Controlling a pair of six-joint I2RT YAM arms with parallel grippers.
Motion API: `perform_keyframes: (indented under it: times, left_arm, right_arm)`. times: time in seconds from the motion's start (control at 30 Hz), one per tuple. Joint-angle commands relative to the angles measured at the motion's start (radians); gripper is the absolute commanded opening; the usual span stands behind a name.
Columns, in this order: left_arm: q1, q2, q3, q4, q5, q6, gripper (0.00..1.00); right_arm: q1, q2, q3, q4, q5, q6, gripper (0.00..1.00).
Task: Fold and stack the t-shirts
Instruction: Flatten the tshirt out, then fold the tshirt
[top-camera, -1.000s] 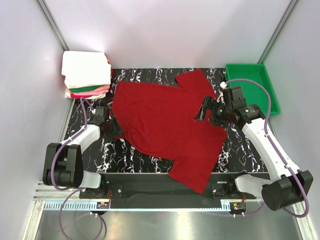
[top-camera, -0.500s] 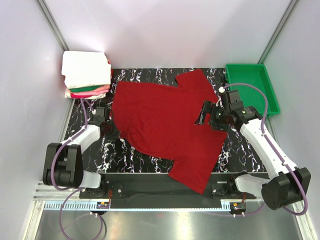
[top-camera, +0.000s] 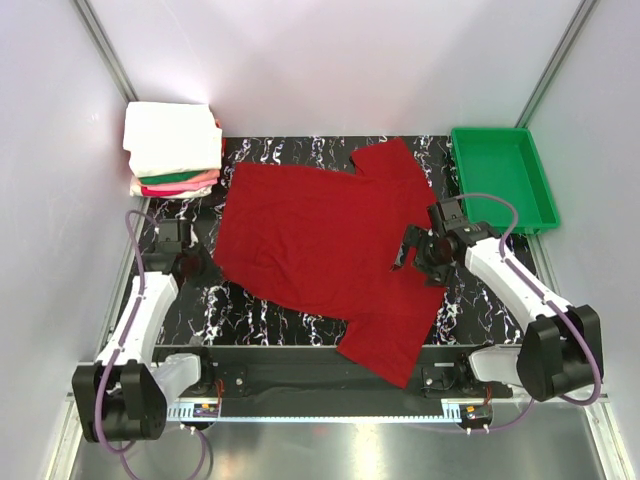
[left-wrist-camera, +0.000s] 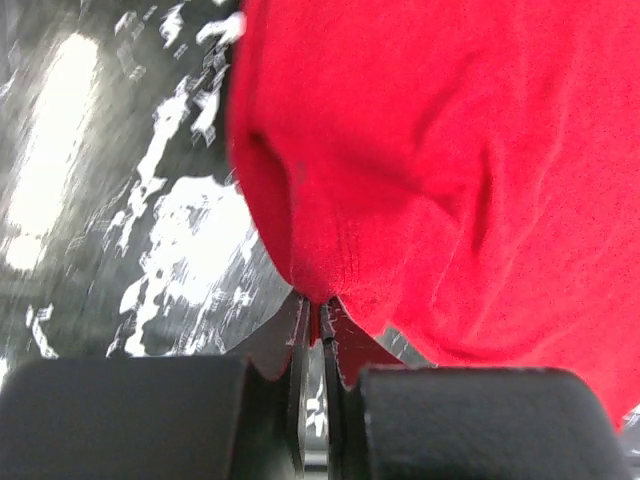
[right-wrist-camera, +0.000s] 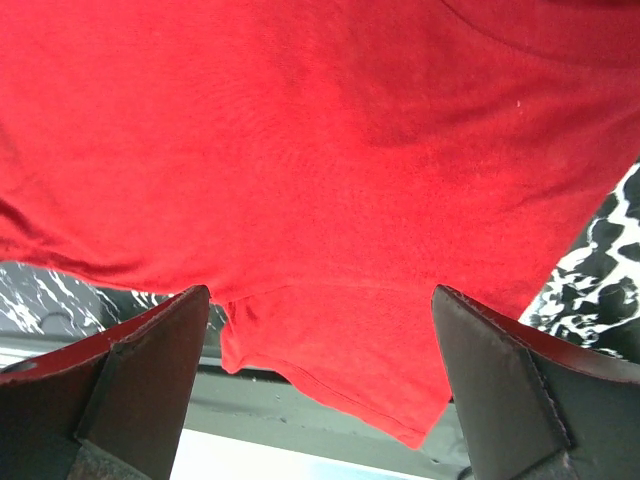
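Observation:
A deep red t-shirt lies spread, slightly skewed, on the black marbled table. My left gripper sits at the shirt's left edge, shut on a pinch of red cloth; in the left wrist view the left gripper holds a fold of the t-shirt between its tips. My right gripper hangs open over the shirt's right side, near a sleeve. In the right wrist view the right gripper is spread wide above the red t-shirt. A stack of folded t-shirts, white on top, stands at the back left.
A green plastic tray sits at the back right, beside the shirt's upper sleeve. White enclosure walls stand on the left, right and back. The shirt's lower sleeve reaches the table's near edge by the arm bases.
My left gripper has shut on the shirt's left edge and drawn it slightly left, its arm pulled back. My right gripper has moved nearer and lower over the shirt, still open.

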Motion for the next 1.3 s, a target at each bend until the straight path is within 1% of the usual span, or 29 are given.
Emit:
perform_keyframes:
  times: [0.0, 0.1, 0.13, 0.23, 0.27, 0.37, 0.4, 0.43, 0.5, 0.53, 0.6, 0.63, 0.67, 0.7, 0.73, 0.77, 0.83, 0.87, 0.93, 0.97, 1.1, 1.13, 1.23, 1.27]
  left_arm:
    - [0.04, -0.055, 0.048, -0.139, 0.075, -0.009, 0.08]
    - [0.052, -0.121, 0.056, -0.22, 0.095, -0.003, 0.11]
    - [0.056, -0.131, 0.056, -0.254, 0.095, 0.003, 0.11]
    - [0.057, -0.158, 0.056, -0.299, 0.081, 0.043, 0.13]
    - [0.057, -0.164, 0.054, -0.319, 0.066, 0.061, 0.13]
    - [0.062, -0.199, 0.048, -0.346, 0.037, 0.078, 0.13]
    - [0.062, -0.222, 0.045, -0.343, 0.049, 0.081, 0.13]
    - [0.062, -0.227, 0.044, -0.348, 0.06, 0.083, 0.13]
    - [0.062, -0.233, 0.039, -0.353, 0.054, 0.078, 0.13]
    - [0.062, -0.234, 0.03, -0.343, 0.057, 0.081, 0.13]
    - [0.062, -0.225, 0.025, -0.34, 0.066, 0.083, 0.12]
    - [0.062, -0.221, 0.018, -0.334, 0.072, 0.084, 0.11]
    - [0.063, -0.216, 0.014, -0.333, 0.077, 0.087, 0.1]
    - [0.063, -0.211, 0.014, -0.328, 0.078, 0.09, 0.09]
    - [0.063, -0.213, 0.014, -0.328, 0.081, 0.092, 0.09]
    - [0.066, -0.214, 0.016, -0.329, 0.081, 0.093, 0.09]
    - [0.072, -0.217, 0.014, -0.323, 0.09, 0.093, 0.08]
    - [0.075, -0.219, 0.011, -0.323, 0.094, 0.098, 0.08]
    - [0.08, -0.222, 0.01, -0.32, 0.1, 0.101, 0.08]
    - [0.082, -0.222, 0.008, -0.319, 0.103, 0.103, 0.08]
    - [0.089, -0.225, 0.007, -0.317, 0.109, 0.106, 0.08]
    - [0.094, -0.227, 0.007, -0.317, 0.11, 0.106, 0.07]
    - [0.1, -0.231, 0.005, -0.316, 0.112, 0.107, 0.07]
    - [0.102, -0.233, 0.005, -0.314, 0.114, 0.107, 0.07]
  right_arm:
    - [0.0, -0.032, -0.056, 0.069, -0.011, 0.106, 1.0]
    - [0.0, -0.091, -0.138, 0.074, -0.02, 0.183, 1.0]
    - [0.003, -0.142, -0.182, 0.071, -0.022, 0.225, 1.0]
    - [0.052, -0.24, -0.253, 0.042, -0.005, 0.296, 1.0]
    - [0.116, -0.256, -0.262, 0.028, 0.007, 0.313, 0.99]
    - [0.236, -0.286, -0.279, -0.037, 0.064, 0.393, 0.99]
    - [0.32, -0.295, -0.285, -0.047, 0.09, 0.416, 0.99]
    - [0.359, -0.312, -0.302, -0.064, 0.104, 0.469, 0.98]
    - [0.431, -0.322, -0.325, -0.072, 0.119, 0.517, 0.97]
    - [0.494, -0.32, -0.355, -0.067, 0.118, 0.557, 0.96]
    - [0.56, -0.312, -0.383, -0.064, 0.118, 0.592, 0.93]
    - [0.622, -0.293, -0.403, -0.066, 0.118, 0.617, 0.92]
    - [0.647, -0.279, -0.405, -0.078, 0.121, 0.626, 0.9]
    - [0.676, -0.262, -0.4, -0.095, 0.139, 0.632, 0.89]
    - [0.748, -0.228, -0.376, -0.15, 0.169, 0.654, 0.88]
    - [0.781, -0.211, -0.364, -0.174, 0.188, 0.663, 0.86]
    - [0.856, -0.173, -0.351, -0.178, 0.193, 0.699, 0.82]
    - [0.873, -0.159, -0.354, -0.172, 0.188, 0.71, 0.8]
    - [0.884, -0.121, -0.374, -0.121, 0.164, 0.717, 0.76]
    - [0.89, -0.109, -0.373, -0.123, 0.168, 0.721, 0.75]
    - [0.902, -0.073, -0.342, -0.133, 0.222, 0.73, 0.63]
    - [0.904, -0.07, -0.339, -0.132, 0.229, 0.733, 0.56]
    - [0.913, -0.067, -0.331, -0.129, 0.254, 0.758, 0.47]
    - [0.914, -0.067, -0.33, -0.132, 0.257, 0.764, 0.4]
